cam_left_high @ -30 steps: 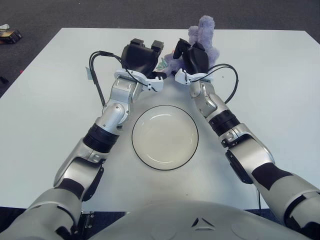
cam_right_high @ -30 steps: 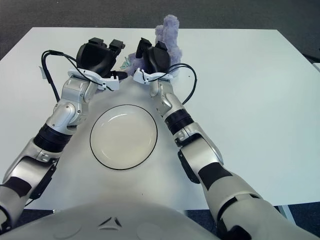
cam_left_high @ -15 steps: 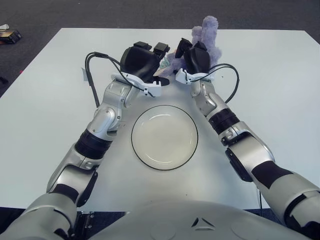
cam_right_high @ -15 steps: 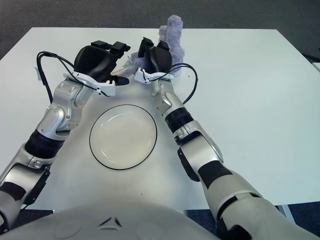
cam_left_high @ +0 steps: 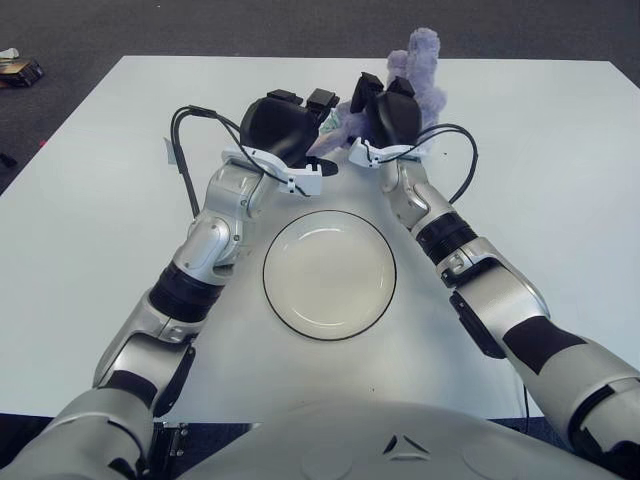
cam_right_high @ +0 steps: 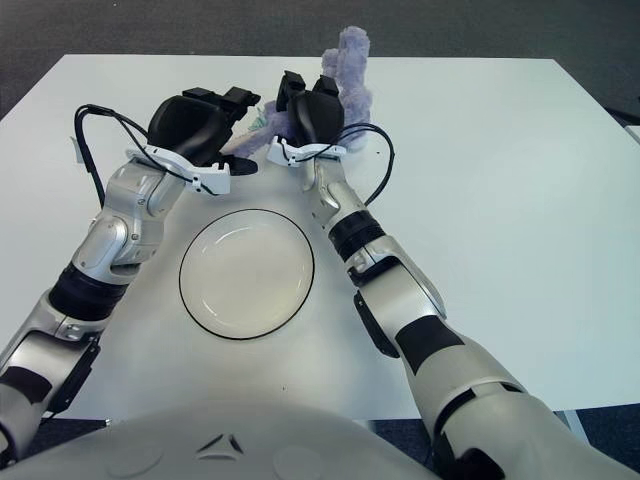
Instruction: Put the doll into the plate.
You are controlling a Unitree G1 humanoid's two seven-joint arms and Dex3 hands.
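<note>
Left eye view: plate [cam_left_high: 330,275] holds nothing; doll [cam_left_high: 415,75] beyond it, both hands' grip can't tell.

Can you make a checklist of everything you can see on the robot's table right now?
Surface: white table, plain.
Job's things: purple doll at the far side, between both hands; plate nearer the robot, holding nothing.
Clutter: nothing seen.
Robot hands: left robot hand just left of the doll; right robot hand against the doll; grip unclear on both.
Cables: black cable loops at the left wrist, another at the right.
Surroundings: dark floor; a small object lies on it, far left.
</note>
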